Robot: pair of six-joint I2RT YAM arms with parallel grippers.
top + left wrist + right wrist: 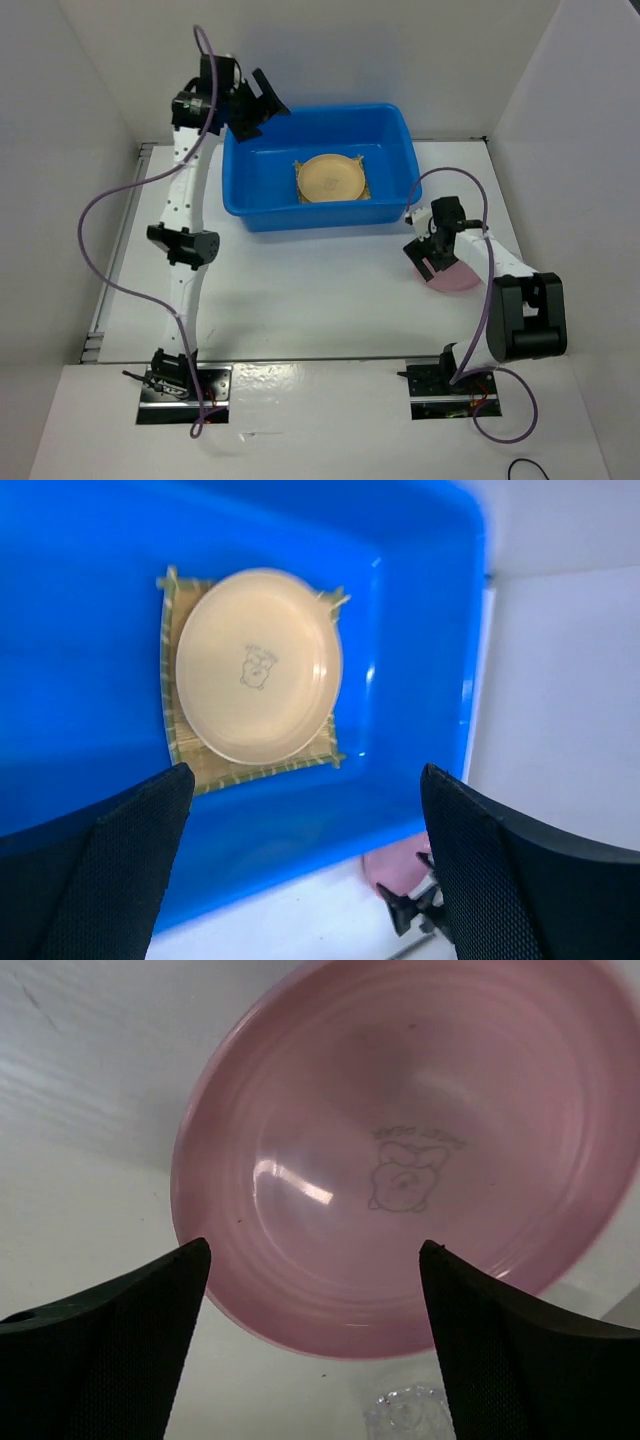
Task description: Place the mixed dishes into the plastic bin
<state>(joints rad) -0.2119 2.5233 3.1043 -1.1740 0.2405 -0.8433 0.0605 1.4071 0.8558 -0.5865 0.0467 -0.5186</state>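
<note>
I see the tan plate [330, 178] lying on the bamboo mat [250, 773] inside the blue bin [300, 215], at the far side of the desk [300, 290]. My left tool [307, 775] hangs over the bin's left end, jaws spread wide, holding nothing. The pink plate [400, 1150] lies on the desk near the bin's right end. My right tool [312, 1248] hovers over it, jaws apart, gripping nothing. What looks like the glass cup [410, 1412] shows blurred beside that plate.

The bright blue plastic bin [420, 630] is smooth and glossy; the round pink plate [400, 1160] gleams (the square woven bamboo mat [185, 755] looks rough).
</note>
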